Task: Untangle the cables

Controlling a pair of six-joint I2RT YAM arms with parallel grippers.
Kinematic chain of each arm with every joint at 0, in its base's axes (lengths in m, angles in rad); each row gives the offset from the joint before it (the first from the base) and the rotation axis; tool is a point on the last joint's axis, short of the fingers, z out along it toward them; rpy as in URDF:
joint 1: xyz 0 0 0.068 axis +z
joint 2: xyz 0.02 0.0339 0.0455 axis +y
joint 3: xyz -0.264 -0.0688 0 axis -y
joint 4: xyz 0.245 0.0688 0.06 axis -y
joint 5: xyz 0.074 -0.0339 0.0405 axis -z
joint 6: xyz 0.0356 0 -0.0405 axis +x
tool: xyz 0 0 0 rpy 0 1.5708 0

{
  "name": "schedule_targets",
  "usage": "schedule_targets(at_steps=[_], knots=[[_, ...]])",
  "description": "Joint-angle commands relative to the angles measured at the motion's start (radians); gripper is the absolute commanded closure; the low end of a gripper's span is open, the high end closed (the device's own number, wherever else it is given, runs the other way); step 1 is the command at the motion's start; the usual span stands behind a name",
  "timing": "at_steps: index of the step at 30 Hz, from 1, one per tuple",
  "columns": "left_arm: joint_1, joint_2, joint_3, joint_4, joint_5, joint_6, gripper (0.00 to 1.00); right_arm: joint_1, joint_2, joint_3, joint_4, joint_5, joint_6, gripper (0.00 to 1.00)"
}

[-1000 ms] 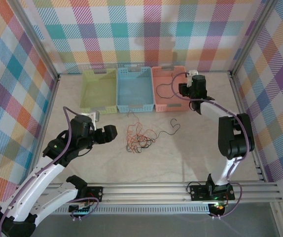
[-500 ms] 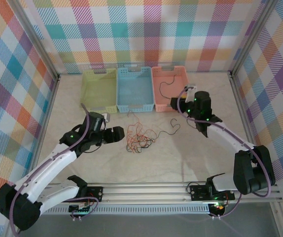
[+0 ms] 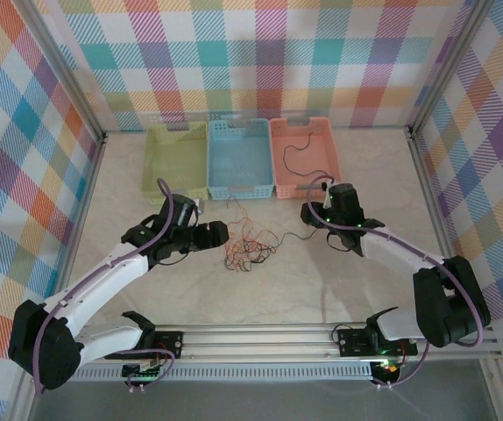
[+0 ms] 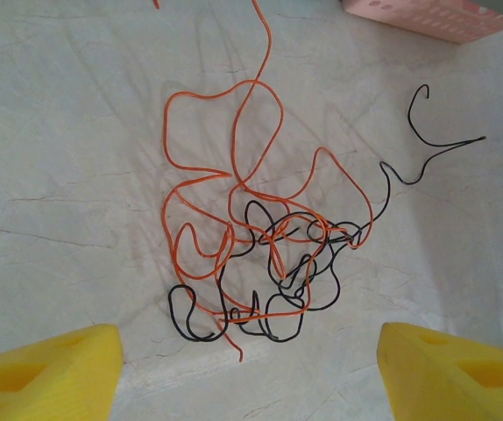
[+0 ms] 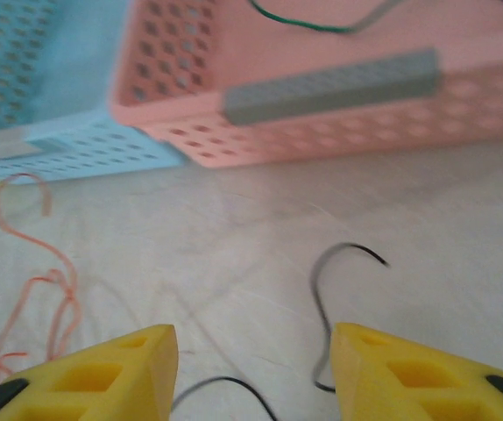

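The orange-red cable (image 4: 234, 189) lies in loose loops on the pale marbled table (image 3: 348, 281), and the black cable (image 4: 273, 289) winds through its lower loops, crossing it again and again, so the two make one small tangle (image 3: 245, 248) in the middle of the table. From that tangle a free black tail runs off to the side and ends in an open hook. The dark green cable (image 5: 308, 24) lies apart from them, curled on the floor of the pink basket (image 3: 302, 195). My left gripper (image 4: 251, 368) hangs above the near edge of the tangle, its yellow fingers (image 4: 41, 373) spread wide, with bare table and nothing else between them; from above, this left gripper (image 3: 219, 233) sits just beside the tangle, on its left. My right gripper (image 5: 251, 368) is low over the table at the black tail, jaws parted: the hooked end of the black cable (image 5: 322, 289) lies just beyond the tip of my right finger, and I am pinching nothing. From above, the right gripper (image 3: 309, 213) is near the front wall of the pink basket. The blue basket (image 3: 238, 191) touches the pink one's side, and the yellow-green basket (image 3: 177, 191) stands beside the blue one, all three in a row at the far side of the table. Checked walls (image 3: 260, 53) close in the space.
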State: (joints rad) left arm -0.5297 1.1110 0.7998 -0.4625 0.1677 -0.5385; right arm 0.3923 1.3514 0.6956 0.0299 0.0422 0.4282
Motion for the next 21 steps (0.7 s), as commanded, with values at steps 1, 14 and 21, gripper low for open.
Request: schedule_targets(at_steps=[1,14,21], knots=[[-0.007,-0.009,-0.010,0.022,0.003,-0.013,0.23,-0.003,0.007,0.036,-0.129,0.115,0.080,0.48],[-0.007,-0.043,-0.007,-0.005,0.000,0.000,0.23,-0.006,0.137,0.087,-0.170,0.089,0.066,0.46],[-0.007,-0.051,-0.012,-0.018,0.000,0.005,0.23,-0.006,0.202,0.113,-0.142,0.007,0.004,0.59]])
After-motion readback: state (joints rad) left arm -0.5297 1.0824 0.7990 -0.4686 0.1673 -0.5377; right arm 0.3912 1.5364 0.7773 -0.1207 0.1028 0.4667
